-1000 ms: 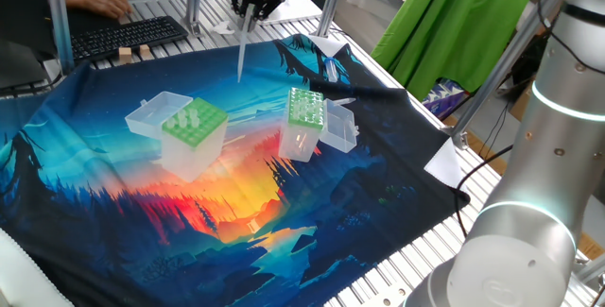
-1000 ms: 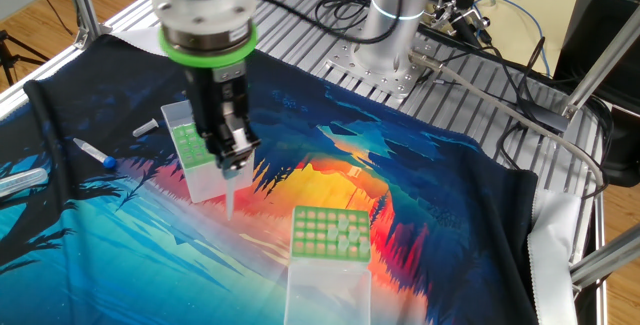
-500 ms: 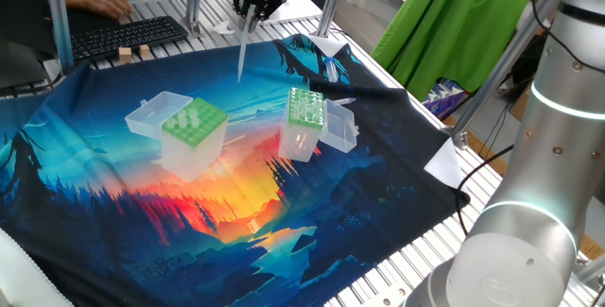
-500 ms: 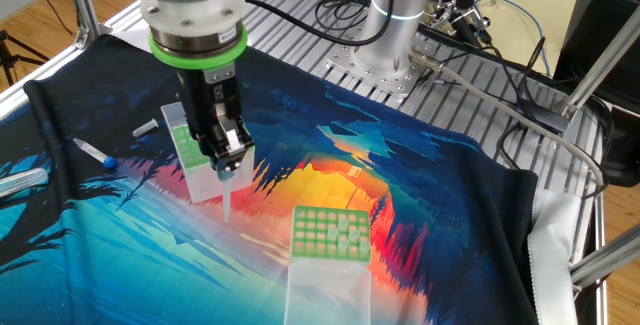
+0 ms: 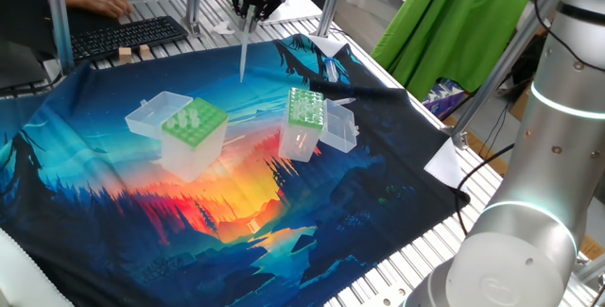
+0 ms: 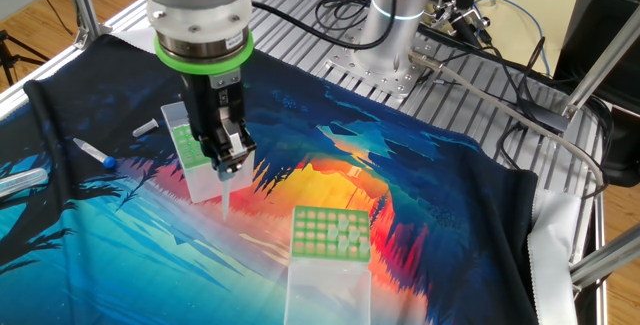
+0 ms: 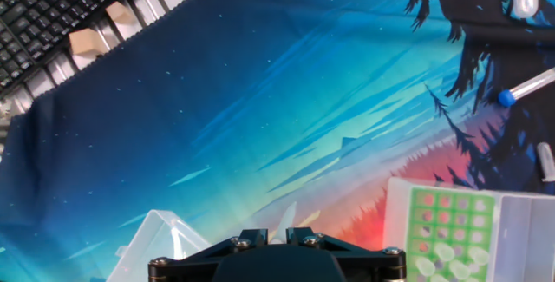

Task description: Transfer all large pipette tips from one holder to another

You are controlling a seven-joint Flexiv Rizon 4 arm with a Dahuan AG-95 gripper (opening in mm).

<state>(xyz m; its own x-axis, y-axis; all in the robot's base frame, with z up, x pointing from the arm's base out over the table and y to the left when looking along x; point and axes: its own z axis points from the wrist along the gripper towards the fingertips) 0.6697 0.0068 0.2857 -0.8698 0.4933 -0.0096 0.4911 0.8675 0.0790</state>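
Nothing much is changing since a second ago: my gripper (image 6: pixel 229 158) is still hanging high over the cloth (image 6: pixel 420 225). Its jaws are staying narrow, pinching the wide top of one large pipette tip (image 5: pixel 244 54). I am guessing that the tip is light, thin and slippery. It is hanging point down between the wide-holed holder (image 5: pixel 194 123) and the narrower holder (image 5: pixel 306 109).

One fixed view sits beside the arm's base, looking across the printed cloth (image 5: pixel 142 203) toward the keyboard (image 5: pixel 128 35). The other fixed view faces back from the opposite side, closer in. Hand view looks straight down, near. All share both tip boxes.
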